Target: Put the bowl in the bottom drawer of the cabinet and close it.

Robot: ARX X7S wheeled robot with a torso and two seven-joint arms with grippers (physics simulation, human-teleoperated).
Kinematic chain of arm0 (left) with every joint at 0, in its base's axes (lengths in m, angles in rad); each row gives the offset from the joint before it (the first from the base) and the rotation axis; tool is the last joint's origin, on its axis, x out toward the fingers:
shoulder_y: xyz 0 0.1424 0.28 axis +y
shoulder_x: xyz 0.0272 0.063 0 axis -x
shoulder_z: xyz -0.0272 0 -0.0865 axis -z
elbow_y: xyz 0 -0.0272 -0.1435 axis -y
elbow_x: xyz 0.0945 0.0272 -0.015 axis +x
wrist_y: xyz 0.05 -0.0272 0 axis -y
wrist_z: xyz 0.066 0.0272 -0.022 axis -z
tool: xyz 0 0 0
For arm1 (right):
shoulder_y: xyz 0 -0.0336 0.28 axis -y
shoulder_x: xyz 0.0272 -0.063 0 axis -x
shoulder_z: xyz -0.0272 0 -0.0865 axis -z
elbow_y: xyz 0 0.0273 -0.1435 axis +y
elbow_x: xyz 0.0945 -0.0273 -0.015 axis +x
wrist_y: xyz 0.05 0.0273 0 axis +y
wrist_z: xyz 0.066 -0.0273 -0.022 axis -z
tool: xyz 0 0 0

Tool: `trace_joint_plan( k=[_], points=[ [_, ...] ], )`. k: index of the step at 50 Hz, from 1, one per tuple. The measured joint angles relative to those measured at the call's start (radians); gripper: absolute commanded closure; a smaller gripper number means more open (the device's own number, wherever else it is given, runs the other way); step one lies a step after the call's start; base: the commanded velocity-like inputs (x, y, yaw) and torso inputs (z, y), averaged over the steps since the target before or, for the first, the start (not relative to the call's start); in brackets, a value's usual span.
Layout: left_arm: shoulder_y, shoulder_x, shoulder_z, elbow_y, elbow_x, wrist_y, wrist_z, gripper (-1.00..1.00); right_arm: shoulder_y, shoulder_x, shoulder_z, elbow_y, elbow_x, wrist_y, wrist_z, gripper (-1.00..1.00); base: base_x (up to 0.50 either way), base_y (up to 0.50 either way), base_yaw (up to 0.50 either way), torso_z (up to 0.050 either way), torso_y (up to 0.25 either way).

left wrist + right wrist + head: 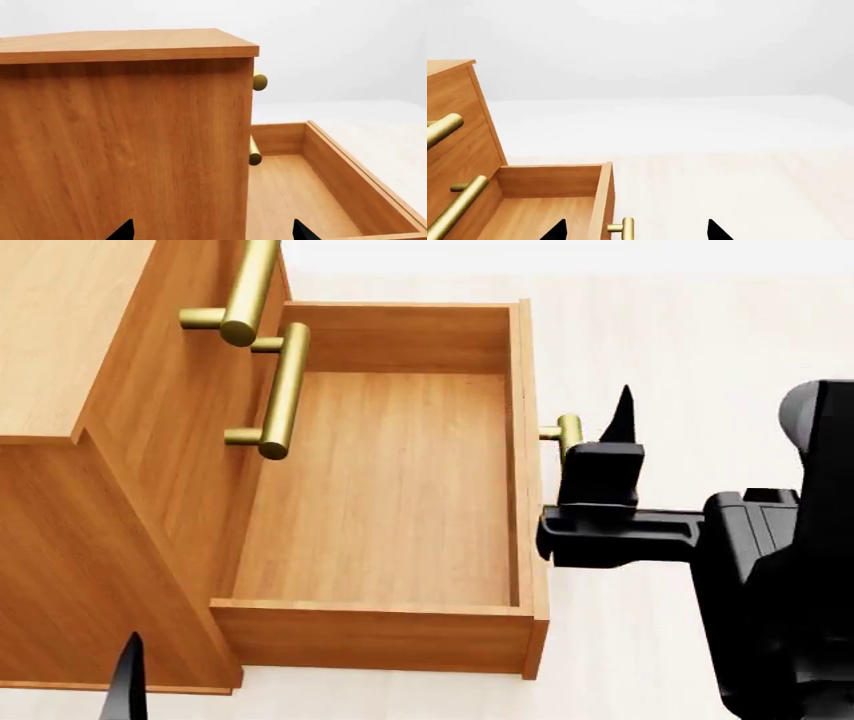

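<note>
Nowhere in our three views can we find the bowl, so we cannot place it relative to either claw. The bottom drawer (387, 480) stands pulled well out of the cabinet (80, 530), its floor bare, presumably drawn open to receive the bowl. Our right gripper (607, 455) sits just beside the drawer's brass handle (566, 435), outside the front panel; its fingertips show spread apart in the right wrist view, with the handle between them. Our left gripper (212, 231) hangs near the cabinet's side wall, tips likewise apart and holding nothing. Two upper handles (274, 390) overhang the open box.
</note>
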Motion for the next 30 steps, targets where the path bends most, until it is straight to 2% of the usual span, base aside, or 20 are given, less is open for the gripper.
trace_joint_plan(
  k=[17,30],
  points=[
    [-0.01,-0.008,0.011,0.0,-0.011,-0.001,-0.019,-1.0,-0.23,0.174,0.317,-0.13,0.274,-0.052,0.048,-1.0,0.0,0.0,0.0,0.0,0.0],
    [-0.015,-0.014,0.021,0.0,-0.011,0.007,-0.025,-1.0,-0.475,0.162,0.694,-0.183,0.41,-0.048,-0.06,-1.0,0.0,0.0,0.0,0.0,0.0]
  ],
)
